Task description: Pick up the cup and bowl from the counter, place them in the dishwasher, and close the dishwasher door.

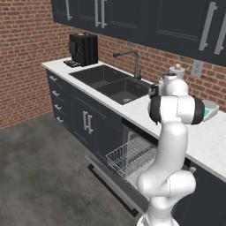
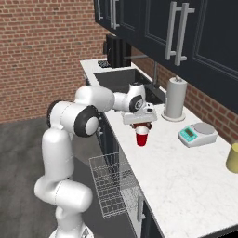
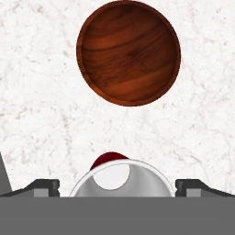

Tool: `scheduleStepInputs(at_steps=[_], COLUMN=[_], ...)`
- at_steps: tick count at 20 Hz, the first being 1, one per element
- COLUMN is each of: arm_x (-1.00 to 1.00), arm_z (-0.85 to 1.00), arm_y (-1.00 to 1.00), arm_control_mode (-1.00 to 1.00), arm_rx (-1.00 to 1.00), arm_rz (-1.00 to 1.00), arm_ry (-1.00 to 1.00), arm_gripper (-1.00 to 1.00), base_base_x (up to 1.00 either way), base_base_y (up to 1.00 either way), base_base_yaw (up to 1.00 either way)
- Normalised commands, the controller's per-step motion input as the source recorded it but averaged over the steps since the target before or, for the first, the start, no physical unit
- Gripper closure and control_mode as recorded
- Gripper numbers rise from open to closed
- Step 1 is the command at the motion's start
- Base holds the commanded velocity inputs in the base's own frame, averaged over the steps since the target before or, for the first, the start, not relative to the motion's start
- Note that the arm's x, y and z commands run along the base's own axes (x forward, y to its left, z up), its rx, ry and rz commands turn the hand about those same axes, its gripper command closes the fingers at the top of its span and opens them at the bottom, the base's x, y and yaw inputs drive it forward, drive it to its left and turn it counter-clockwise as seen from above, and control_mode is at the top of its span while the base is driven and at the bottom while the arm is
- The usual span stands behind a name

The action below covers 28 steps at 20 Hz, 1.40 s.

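- The counter (image 2: 186, 181), a white slab over dark cabinets, carries everything at stake; its front edge runs close to where the arm works, so anything knocked that way could fall toward the floor.
- The dishwasher (image 1: 132, 161) sits below it with the dishwasher door (image 1: 112, 185) dropped flat and the white wire rack (image 2: 111, 186) pulled out. The rack holds nothing yet, so both placements and the closing remain to be done.
- The paper towel roll (image 2: 175, 98), a small scale (image 2: 197, 134) and a yellow tumbler (image 2: 232, 158) stand further back on the slab, apart from the work.
- The bowl (image 3: 128, 53) lies on the stone just beyond the cup in the hand view. A sideways drift during a lift could clip its rim and send it skidding.
- The cup (image 2: 142, 136) stands upright near the front edge, directly beneath the hand.
- The gripper (image 3: 121, 186) hovers over the cup with its jaws spread wide, one tip on either side of the white rim and holding nothing.
- Judged risk: the cup tapers, so closing too high may squeeze it downward out of the grasp. Coming down off-centre would put a fingertip (image 3: 46, 186) on the rim and tip it over.
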Motion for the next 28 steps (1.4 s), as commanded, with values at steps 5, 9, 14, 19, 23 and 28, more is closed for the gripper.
scheduleStepInputs(at_steps=[5, 9, 14, 19, 23, 28], arm_x=[-0.06, -0.12, -0.03, 0.00, 0.00, 0.00], arm_z=[0.00, 0.00, 0.00, -0.05, -0.10, -0.17], arm_y=[0.14, 0.08, 0.04, 0.05, 0.09, 0.02], arm_control_mode=[-1.00, -1.00, -1.00, -1.00, -1.00, -1.00], arm_rx=[-0.06, -0.05, -0.04, -0.03, -0.03, -0.01], arm_rz=[0.00, 0.00, 0.00, 0.00, 0.00, 0.00], arm_ry=[0.00, 0.00, 0.00, 0.03, 0.02, 0.03], arm_gripper=[-1.00, -1.00, -1.00, -1.00, -1.00, -1.00], base_base_x=[0.00, 0.00, 0.00, 0.00, 0.00, 0.00], base_base_y=[0.00, 0.00, 0.00, 0.00, 0.00, 0.00], base_base_yaw=[0.00, 0.00, 0.00, 0.00, 0.00, 0.00])
